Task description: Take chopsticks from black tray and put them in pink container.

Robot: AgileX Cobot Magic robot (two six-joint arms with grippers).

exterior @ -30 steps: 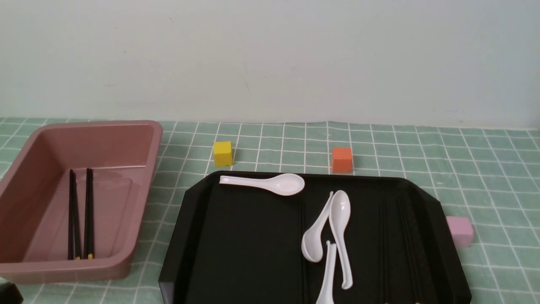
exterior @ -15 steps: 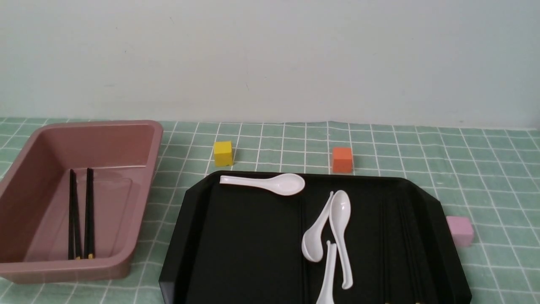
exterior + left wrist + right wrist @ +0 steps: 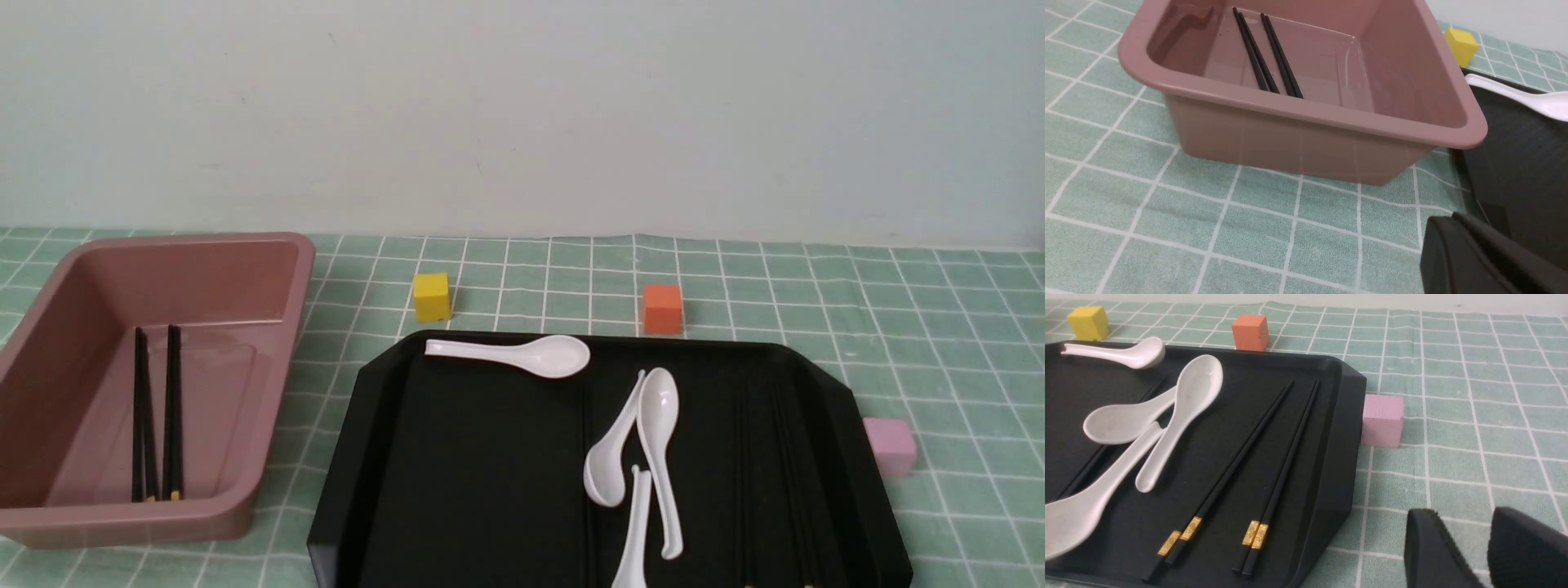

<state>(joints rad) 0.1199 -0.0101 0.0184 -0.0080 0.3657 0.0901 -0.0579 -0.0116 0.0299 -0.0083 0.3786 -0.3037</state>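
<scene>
The pink container (image 3: 147, 514) stands at the left, with two pairs of black chopsticks (image 3: 155, 416) lying on its floor; the left wrist view shows them too (image 3: 1267, 57). On the black tray (image 3: 473, 457), near its right side, lie two more pairs of chopsticks (image 3: 1257, 457), gold bands toward me. My left gripper (image 3: 1451, 220) hovers over the cloth just outside the container's near wall (image 3: 1310, 114), shut and empty. My right gripper (image 3: 1464, 516) stands open and empty over the cloth, to the right of the tray's edge (image 3: 1331, 457). Neither gripper shows in the front view.
Several white soup spoons lie on the tray: one at its far edge (image 3: 522, 356), the others crossed near the middle (image 3: 657, 425). A yellow cube (image 3: 431, 296) and an orange cube (image 3: 661, 308) sit behind the tray. A small pale pink cube (image 3: 890, 445) touches its right side.
A dark piece of my left gripper showed at the front view's lower left corner a second ago; it has since slipped out of that view. Nothing else has moved.
</scene>
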